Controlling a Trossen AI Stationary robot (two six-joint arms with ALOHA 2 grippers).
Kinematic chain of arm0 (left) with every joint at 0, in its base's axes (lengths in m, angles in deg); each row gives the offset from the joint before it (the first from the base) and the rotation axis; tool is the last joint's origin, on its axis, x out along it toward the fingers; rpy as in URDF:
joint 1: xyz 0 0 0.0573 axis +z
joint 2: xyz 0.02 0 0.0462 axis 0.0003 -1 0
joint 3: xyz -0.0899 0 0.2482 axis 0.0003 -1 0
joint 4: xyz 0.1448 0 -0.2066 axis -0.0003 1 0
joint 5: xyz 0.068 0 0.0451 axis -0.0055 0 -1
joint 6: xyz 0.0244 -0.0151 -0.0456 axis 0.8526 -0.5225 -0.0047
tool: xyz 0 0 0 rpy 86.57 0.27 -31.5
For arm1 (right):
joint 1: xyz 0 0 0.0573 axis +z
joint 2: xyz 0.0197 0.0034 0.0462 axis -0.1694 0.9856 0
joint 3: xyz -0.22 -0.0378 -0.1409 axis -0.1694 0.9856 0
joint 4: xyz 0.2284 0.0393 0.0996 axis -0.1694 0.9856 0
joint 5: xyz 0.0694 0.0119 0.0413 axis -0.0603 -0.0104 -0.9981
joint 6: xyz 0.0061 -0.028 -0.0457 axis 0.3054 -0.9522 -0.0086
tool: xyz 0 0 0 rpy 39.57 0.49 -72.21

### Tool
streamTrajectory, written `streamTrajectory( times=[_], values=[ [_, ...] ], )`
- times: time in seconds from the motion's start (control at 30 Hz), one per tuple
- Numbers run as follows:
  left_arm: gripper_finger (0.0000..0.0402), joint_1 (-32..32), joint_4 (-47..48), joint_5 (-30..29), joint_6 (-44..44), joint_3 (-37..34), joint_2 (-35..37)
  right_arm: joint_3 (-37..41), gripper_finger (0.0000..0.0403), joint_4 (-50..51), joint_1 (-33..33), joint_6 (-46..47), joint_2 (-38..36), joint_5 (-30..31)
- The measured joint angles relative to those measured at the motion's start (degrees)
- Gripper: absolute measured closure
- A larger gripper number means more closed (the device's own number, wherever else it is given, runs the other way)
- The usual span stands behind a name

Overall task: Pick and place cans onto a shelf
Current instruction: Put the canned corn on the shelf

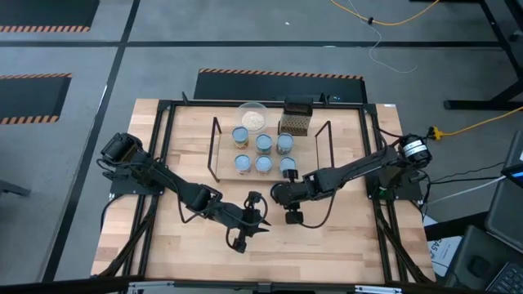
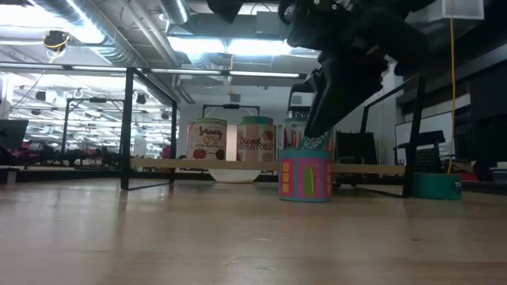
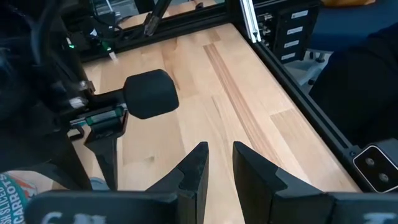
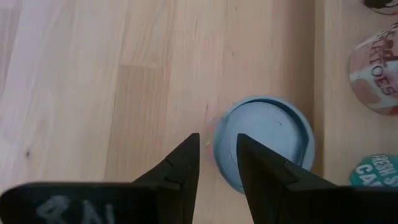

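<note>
The light-wood shelf with black wire ends holds several blue-topped cans. One more can stands upright on the table just in front of the shelf's near edge. It shows pink and green in the low view. My right gripper hovers just above this can's rim, pointing down, its fingers a narrow gap apart. In the high view my right gripper hides the can. My left gripper is slightly open and empty, low over the table just nearer than the right one.
A clear bowl with whitish contents and a dark mesh box stand at the shelf's far side. A black frame runs along the table's edges. Bare wood lies toward the table's near edge.
</note>
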Motion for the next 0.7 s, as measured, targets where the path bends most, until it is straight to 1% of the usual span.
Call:
streamTrajectory(
  times=[0.17,0.37,0.43,0.53,0.67,0.7],
  values=[
    [0.0335,0.02,0.14,-0.01,0.00,0.00,0.00,-0.07,0.0292,-0.54,-0.05,-0.13,2.69,-1.29],
    [0.0335,0.00,0.39,-0.09,0.00,0.01,0.00,-0.31,0.0293,-1.86,-0.46,-0.24,4.99,-0.98],
    [0.0335,0.00,0.45,-0.07,0.00,0.00,0.00,-0.31,0.0299,-1.89,-0.46,-0.44,5.02,-0.86],
    [0.0335,0.00,0.46,-0.07,0.00,0.01,0.00,-0.26,0.0327,-1.77,-0.49,-1.59,4.95,-0.69],
    [0.0335,0.00,0.46,-0.04,0.00,0.00,-0.02,-0.22,0.0385,-1.60,-0.51,-2.02,4.91,-0.89],
    [0.0335,0.00,0.46,-0.04,0.00,0.00,0.00,-0.22,0.0389,-1.54,-0.49,-2.89,4.91,-0.93]
  ],
)
